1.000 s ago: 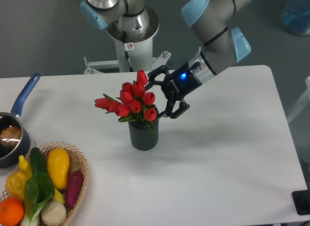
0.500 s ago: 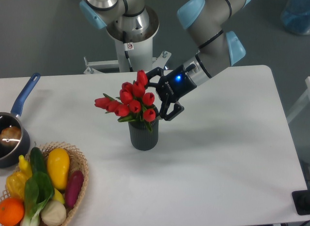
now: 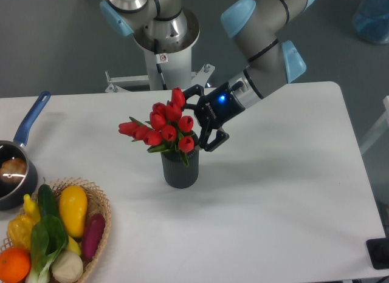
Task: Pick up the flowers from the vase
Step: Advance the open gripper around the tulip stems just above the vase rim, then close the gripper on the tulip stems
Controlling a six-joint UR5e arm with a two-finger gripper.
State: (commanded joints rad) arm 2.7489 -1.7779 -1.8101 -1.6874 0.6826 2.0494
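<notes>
The flowers (image 3: pixel 161 126), a bunch of red tulip buds with green leaves, stand in the vase (image 3: pixel 180 169), a small dark grey ribbed cylinder near the table's middle. My gripper (image 3: pixel 199 120) comes in sideways from the right, at the level of the buds above the vase mouth. Its black fingers (image 3: pixel 209 140) are spread open, one above and one below the rightmost buds. They seem to touch the bunch's right side without closing on it. The stems are hidden inside the vase.
A wicker basket (image 3: pixel 99 201) of vegetables and fruit sits at the front left. A dark pot with a blue handle (image 3: pixel 30 120) stands at the left edge. The robot base (image 3: pixel 164 46) rises behind the table.
My gripper has moved left toward the flowers, its open fingers now reaching the rightmost buds. The flowers and vase have stayed put.
</notes>
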